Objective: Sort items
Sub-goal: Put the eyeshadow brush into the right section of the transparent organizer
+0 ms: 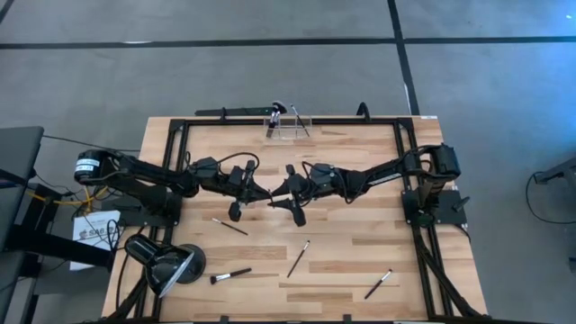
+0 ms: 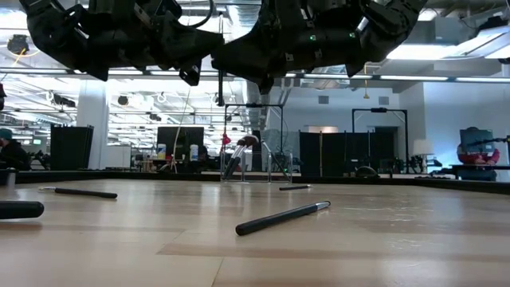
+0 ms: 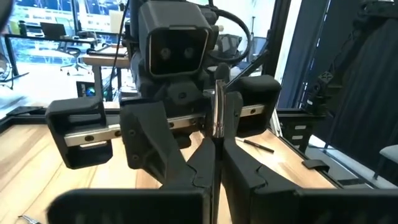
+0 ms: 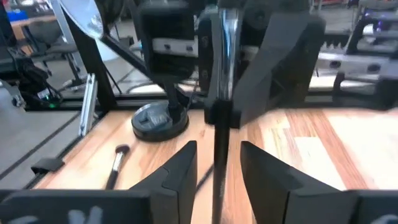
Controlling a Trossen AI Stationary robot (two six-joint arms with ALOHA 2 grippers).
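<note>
brush (image 3: 217, 106) pinched upright in left claw (image 3: 214, 134), tip hidden; right claw (image 4: 215, 163) parted around handle.

Both arms are matte black — jointed links of rounded housings with black cables looping loosely along them. The left arm (image 1: 153, 175) ends at its base in a round motor cap bearing a white label, with yellow wiring beside it; the right arm (image 1: 396, 171) rises from a squarish black base block. Each wrist carries a boxy black camera housing with two round lenses on its face. The fingers (image 4: 267, 180) are dark, angular, wedge-shaped plastic, mounted on a silver rail with small screws.
</note>
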